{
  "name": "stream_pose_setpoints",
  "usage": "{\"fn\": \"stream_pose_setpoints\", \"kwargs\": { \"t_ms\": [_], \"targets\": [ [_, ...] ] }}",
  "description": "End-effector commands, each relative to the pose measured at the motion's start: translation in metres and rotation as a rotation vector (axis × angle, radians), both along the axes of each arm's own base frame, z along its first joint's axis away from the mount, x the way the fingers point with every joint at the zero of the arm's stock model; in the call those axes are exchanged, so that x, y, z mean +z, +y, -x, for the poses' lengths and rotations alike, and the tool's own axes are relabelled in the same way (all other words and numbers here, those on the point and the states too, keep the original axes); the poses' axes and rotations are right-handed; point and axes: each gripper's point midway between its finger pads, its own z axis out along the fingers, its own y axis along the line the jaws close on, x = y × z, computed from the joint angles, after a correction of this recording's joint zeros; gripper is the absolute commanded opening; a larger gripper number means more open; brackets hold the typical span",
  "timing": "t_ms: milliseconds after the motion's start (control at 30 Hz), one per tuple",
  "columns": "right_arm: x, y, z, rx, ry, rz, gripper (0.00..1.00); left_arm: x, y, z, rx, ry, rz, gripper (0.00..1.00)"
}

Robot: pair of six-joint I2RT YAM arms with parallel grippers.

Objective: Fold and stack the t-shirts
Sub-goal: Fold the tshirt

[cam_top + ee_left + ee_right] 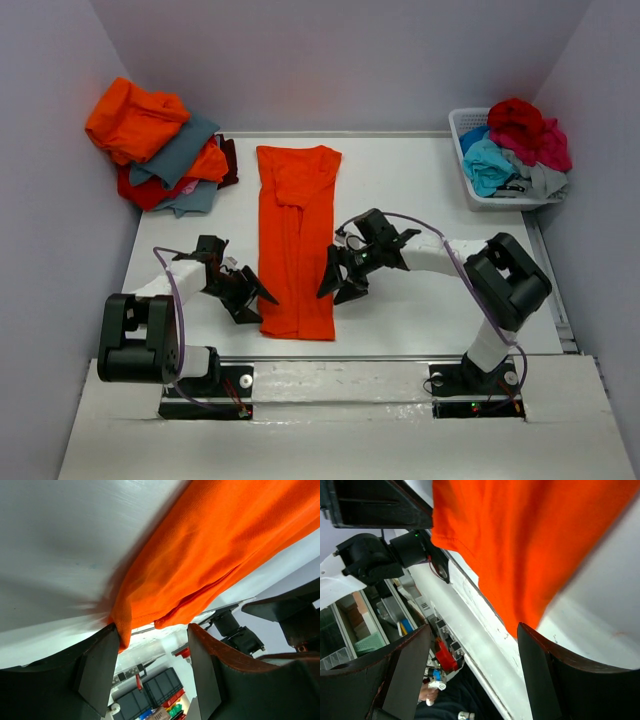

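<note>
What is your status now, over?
Both open: left hand, right hand, flanking near end of long folded orange cloth t-shirt. Shirt not gripped. Nothing blocking.

White table (400, 322) between plain pale grey walls (340, 60), soft even light.

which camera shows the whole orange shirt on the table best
The top external view: the orange shirt lies whole there, a long folded strip on the table. The left wrist view shows only its near corner, the right wrist view only a near edge.
</note>
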Motion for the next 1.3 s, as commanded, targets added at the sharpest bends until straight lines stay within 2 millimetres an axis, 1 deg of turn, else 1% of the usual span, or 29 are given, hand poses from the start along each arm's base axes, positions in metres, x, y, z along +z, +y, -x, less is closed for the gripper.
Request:
{"fn": "stream_pose_setpoints", "kwargs": {
  "t_ms": [0,33,100,133,233,400,533,567,600,633,667,700,767,800,833,900,933,1067,1100,1167,1200,1233,1267],
  "targets": [
    [-0.014,-0.004,0.011,0.034,0.038,0.03,0.75,0.011,-0.004,-0.004,0.009,-0.024,0.035,0.65],
    [-0.017,-0.005,0.012,0.036,0.047,0.037,0.74,0.011,-0.004,-0.004,0.01,-0.026,0.035,0.61],
    [-0.016,-0.004,0.012,0.039,0.049,0.031,0.74,0.011,-0.005,-0.004,0.012,-0.027,0.04,0.55],
    [-0.016,-0.004,0.012,0.039,0.05,0.03,0.74,0.012,-0.005,-0.004,0.012,-0.029,0.04,0.55],
    [-0.015,-0.004,0.012,0.044,0.058,0.037,0.74,0.011,-0.003,-0.001,0.011,-0.017,0.031,0.47],
    [-0.011,-0.005,0.014,0.045,0.087,0.057,0.74,0.007,-0.001,0.011,0.007,0.028,0.017,0.52],
    [-0.017,-0.013,0.016,0.024,0.118,0.141,0.74,0.002,0.001,0.019,-0.009,0.044,0.007,0.59],
    [-0.017,-0.014,0.014,0.009,0.112,0.157,0.73,0.001,0.001,0.02,-0.014,0.043,0.005,0.6],
    [-0.024,-0.017,0.008,-0.026,0.063,0.214,0.73,0.001,0.004,0.019,-0.018,0.039,-0.015,0.6],
    [-0.017,-0.019,0.002,-0.046,0.02,0.23,0.73,0.001,0.007,0.016,-0.031,0.023,-0.034,0.6],
    [-0.016,-0.021,-0.003,-0.057,-0.007,0.249,0.74,0.006,0.008,0.01,-0.038,0.003,-0.049,0.61],
    [-0.02,-0.025,-0.011,-0.083,-0.044,0.3,0.74,0.006,0.012,0.006,-0.041,-0.011,-0.078,0.61],
    [-0.023,-0.029,-0.019,-0.093,-0.053,0.367,0.74,0.008,0.017,-0.001,-0.053,-0.039,-0.109,0.61],
    [-0.026,-0.031,-0.023,-0.103,-0.06,0.39,0.74,0.01,0.022,-0.007,-0.052,-0.059,-0.144,0.61],
    [-0.029,-0.034,-0.021,-0.112,-0.038,0.422,0.74,0.011,0.024,-0.009,-0.055,-0.066,-0.162,0.61],
    [-0.034,-0.034,-0.023,-0.118,-0.017,0.451,0.73,0.013,0.03,-0.014,-0.067,-0.085,-0.2,0.61],
    [-0.038,-0.04,-0.021,-0.131,0.006,0.494,0.73,0.015,0.038,-0.02,-0.065,-0.098,-0.25,0.62],
    [-0.044,-0.045,-0.02,-0.138,0.016,0.567,0.73,0.023,0.051,-0.031,-0.065,-0.144,-0.334,0.62],
    [-0.048,-0.045,-0.022,-0.128,0.022,0.582,0.73,0.026,0.056,-0.037,-0.065,-0.166,-0.366,0.62],
    [-0.052,-0.047,-0.02,-0.118,0.037,0.607,0.73,0.028,0.058,-0.044,-0.076,-0.186,-0.377,0.64],
    [-0.054,-0.048,-0.022,-0.116,0.012,0.633,0.73,0.028,0.058,-0.047,-0.119,-0.2,-0.403,0.64],
    [-0.058,-0.053,-0.017,-0.092,0.006,0.676,0.73,0.027,0.061,-0.047,-0.135,-0.19,-0.422,0.64],
    [-0.059,-0.056,-0.018,-0.09,-0.003,0.695,0.73,0.026,0.061,-0.046,-0.164,-0.186,-0.434,0.64]
  ]
}}
